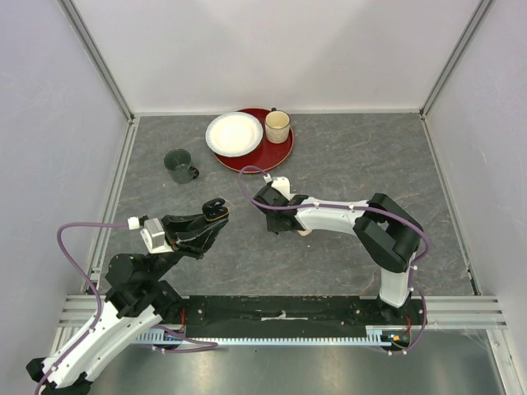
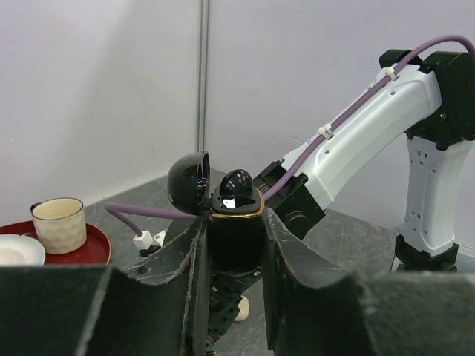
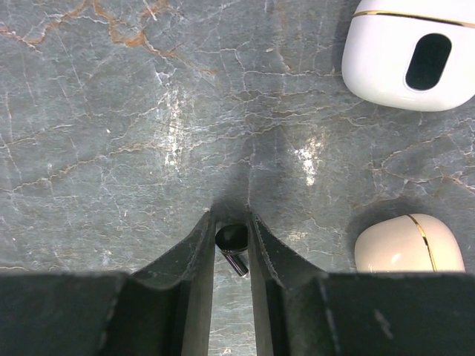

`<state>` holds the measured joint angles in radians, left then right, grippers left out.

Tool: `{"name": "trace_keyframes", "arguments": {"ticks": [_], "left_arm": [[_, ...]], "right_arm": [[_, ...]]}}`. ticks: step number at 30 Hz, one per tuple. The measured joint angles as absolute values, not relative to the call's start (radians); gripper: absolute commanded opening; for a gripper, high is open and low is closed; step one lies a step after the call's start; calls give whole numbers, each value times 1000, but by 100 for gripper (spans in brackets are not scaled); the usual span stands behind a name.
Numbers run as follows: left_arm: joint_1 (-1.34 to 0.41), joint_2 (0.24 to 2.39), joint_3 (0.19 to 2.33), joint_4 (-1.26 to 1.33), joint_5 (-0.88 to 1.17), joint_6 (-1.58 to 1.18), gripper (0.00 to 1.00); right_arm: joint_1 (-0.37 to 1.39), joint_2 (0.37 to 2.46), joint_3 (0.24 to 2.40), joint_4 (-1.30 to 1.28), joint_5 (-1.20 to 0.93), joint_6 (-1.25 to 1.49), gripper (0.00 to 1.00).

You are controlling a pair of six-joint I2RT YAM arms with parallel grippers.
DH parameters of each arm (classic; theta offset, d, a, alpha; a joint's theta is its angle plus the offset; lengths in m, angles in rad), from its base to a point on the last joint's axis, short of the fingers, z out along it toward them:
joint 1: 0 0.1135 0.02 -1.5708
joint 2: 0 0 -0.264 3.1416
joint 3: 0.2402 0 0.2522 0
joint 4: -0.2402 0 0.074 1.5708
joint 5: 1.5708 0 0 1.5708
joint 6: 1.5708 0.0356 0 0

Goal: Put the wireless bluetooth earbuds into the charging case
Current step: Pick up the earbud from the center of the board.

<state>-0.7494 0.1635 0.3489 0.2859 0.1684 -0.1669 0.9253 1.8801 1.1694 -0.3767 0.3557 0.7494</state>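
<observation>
right wrist | black earbud [image 3: 232, 239] pinched between right fingers [image 3: 185, 285]

You have a grey marbled desk [image 3: 111, 111] with rust veins, a black earbud [image 3: 232, 237], a white case [image 3: 386, 67], a beige case [image 3: 401, 248] with a gold line, and a black case [image 2: 236, 230] with a gold band.

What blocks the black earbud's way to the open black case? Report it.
Nothing visible does. The right gripper is shut on the black earbud, and only bare table lies between it and the open black case in the left gripper.
</observation>
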Motion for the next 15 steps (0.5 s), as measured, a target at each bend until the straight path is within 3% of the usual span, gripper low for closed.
{"name": "trace_keyframes", "arguments": {"ticks": [15], "left_arm": [[-749,170,349,287,168,-168,2]], "right_arm": [[926,1866,1146,-348,357,778,36]]}}
